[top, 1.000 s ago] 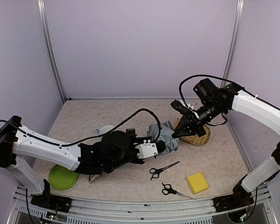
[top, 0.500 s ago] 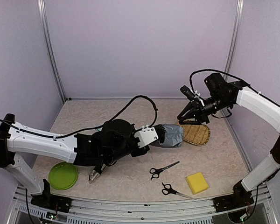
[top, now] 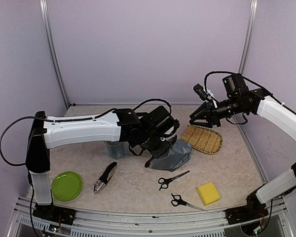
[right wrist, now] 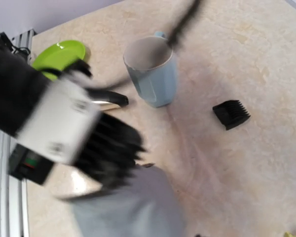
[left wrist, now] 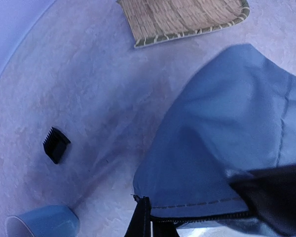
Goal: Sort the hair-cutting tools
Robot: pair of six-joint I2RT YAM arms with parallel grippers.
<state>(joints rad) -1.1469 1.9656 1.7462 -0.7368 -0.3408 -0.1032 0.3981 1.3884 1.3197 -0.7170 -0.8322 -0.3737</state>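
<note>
Barely begun: scissors [top: 171, 179] [top: 184, 201], clipper [top: 104, 177] and black block [left wrist: 55, 144] lie loose on the tabletop [top: 237, 168]
Left end effector [top: 154, 159] pinches the grey pouch [top: 176, 155]; right end effector [top: 196, 120] hangs part-open, empty, by the woven tray [top: 207, 139]

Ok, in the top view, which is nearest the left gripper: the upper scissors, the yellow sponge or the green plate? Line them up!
1. Upper scissors, just right of the left gripper, toward the near edge.
2. Yellow sponge, farther right.
3. Green plate, far left.
</note>
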